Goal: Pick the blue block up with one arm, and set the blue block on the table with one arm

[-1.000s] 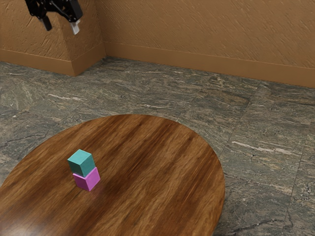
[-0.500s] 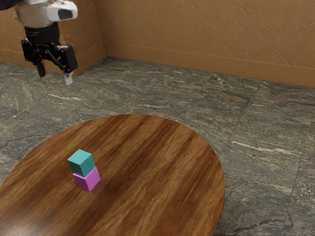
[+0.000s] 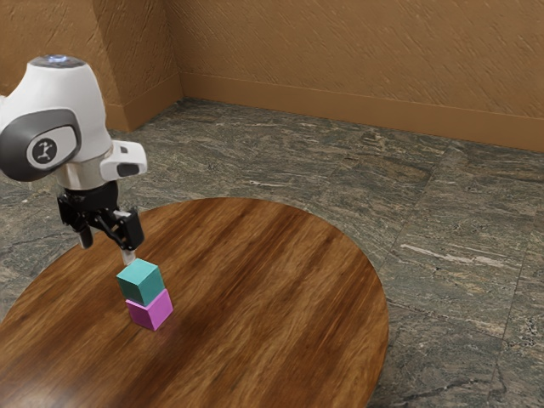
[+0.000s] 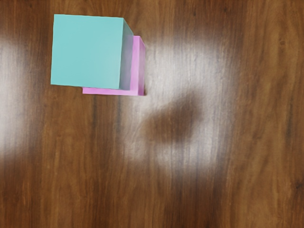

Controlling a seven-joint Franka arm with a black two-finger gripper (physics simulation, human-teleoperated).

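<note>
Blue block point(image 3: 139, 282): a plain cube, teal in tone, flat-faced and sharp-edged, with no visible marks. It sits upright and level on top of the pink block point(image 3: 151, 313), slightly offset toward the exterior view's left, and is clear of the bench point(image 3: 280, 285). The stack stands in the exterior view's left part of the bench. Bench: brown wood, streaked dark grain, curved rim, glossy surface.

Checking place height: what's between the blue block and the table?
The pink block, standing on the table, under the blue block; exterior view shows it.
</note>
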